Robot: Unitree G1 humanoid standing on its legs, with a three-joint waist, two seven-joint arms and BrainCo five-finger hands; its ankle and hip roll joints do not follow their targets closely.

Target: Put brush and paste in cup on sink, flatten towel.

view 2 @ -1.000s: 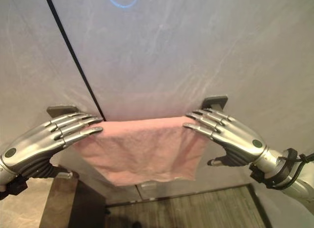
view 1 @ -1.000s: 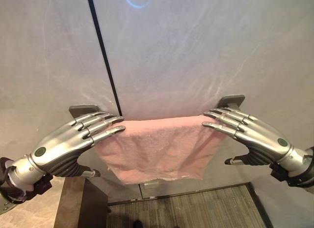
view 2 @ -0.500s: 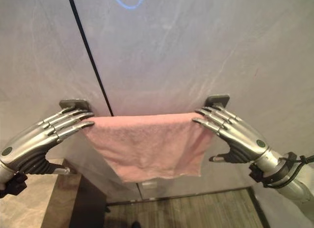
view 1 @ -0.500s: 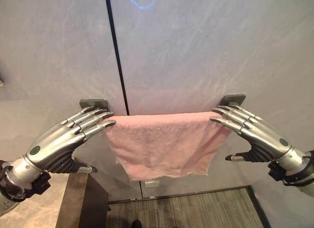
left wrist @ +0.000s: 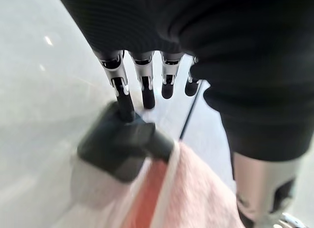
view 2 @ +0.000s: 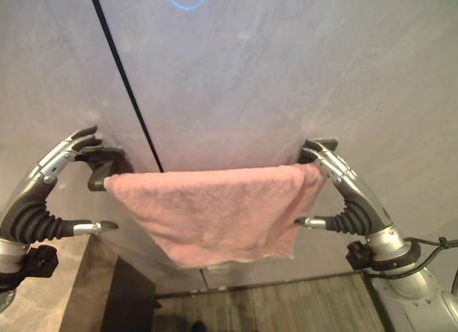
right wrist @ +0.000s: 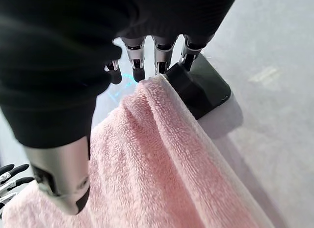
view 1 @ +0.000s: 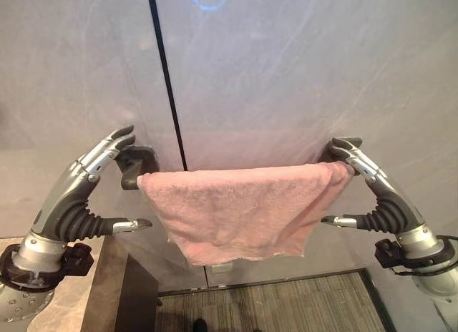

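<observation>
Hanging over a dark wall-mounted rail: a pink towel (view 1: 240, 210), spread along the bar between its two dark brackets, drooping lowest near the middle and showing a ragged lower hem. Reaching from the left bracket (view 1: 136, 164) to the right bracket (view 1: 342, 147), with a little bare bar left showing at the left end.

Reaching up at the left end: the left hand (view 1: 79, 185), fingers (left wrist: 123, 98) held straight and spread slightly, their dark tips lying against the left bracket and the wall beside it, thumb sticking out sideways below, apart from the towel. Not curling round anything.

Reaching up at the right end: the right hand (view 1: 379, 192), fingers (right wrist: 159, 58) also straight and side by side, tips touching the top edge of the towel just where it meets the right bracket. Thumb pointing inward beneath, close in front of the hanging cloth; contact with it impossible to tell. Holding nothing in a pinch.

Standing behind: a pale grey marbled wall (view 1: 286, 67) with a thin black vertical seam (view 1: 166, 74) running down to the rail. Showing below: a strip of striped grey floor (view 1: 272, 303) and, at lower left, the corner of a pale counter (view 1: 64, 307) with a dark side panel.
</observation>
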